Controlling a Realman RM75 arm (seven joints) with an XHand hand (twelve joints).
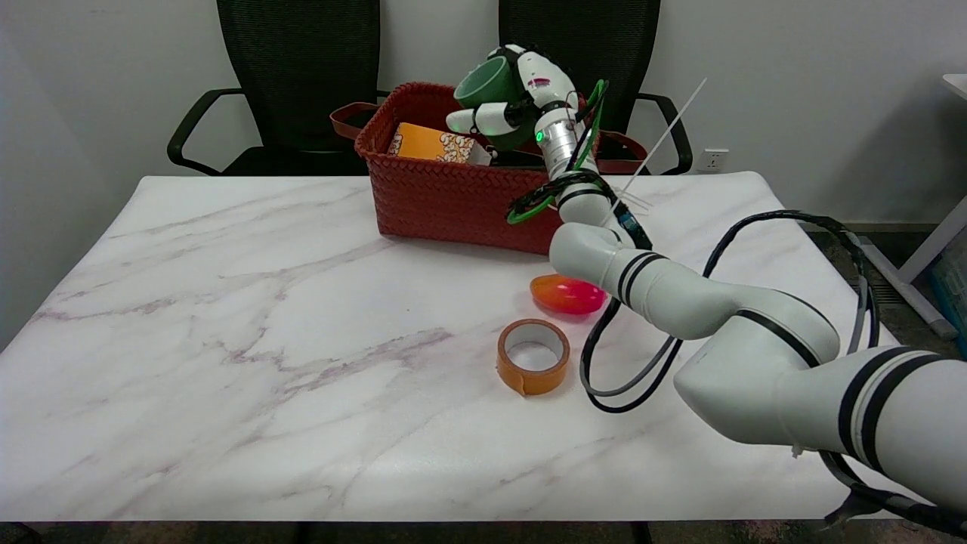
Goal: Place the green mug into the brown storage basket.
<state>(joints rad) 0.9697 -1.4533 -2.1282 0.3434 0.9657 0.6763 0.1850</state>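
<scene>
— Green mug [487, 81]: where is it sitting right now?

— It is not sitting at all. The right hand [514, 102] is gripping it, fingers [477, 119] wrapping across its side, and it is hanging in the air above the brown storage basket [453, 193], over the basket's right half. The mug is tilting, its mouth facing up and to the left.

— Is it touching the basket?

— Its lower part is dipping about level with the far rim; whether it is touching anything inside, I cannot tell.

— What is lying in the basket?

— An orange box with a white pattern [434, 143] is leaning in the left part, and something dark is lying beside it, too hidden to name.

— And on the marble table [227, 317]?

— An orange roll of tape [532, 355] is lying flat near the arm, and a red-orange oval thing [565, 294] is resting just beyond it, partly under the forearm. Two black chairs [298, 75] are standing behind the table.
</scene>
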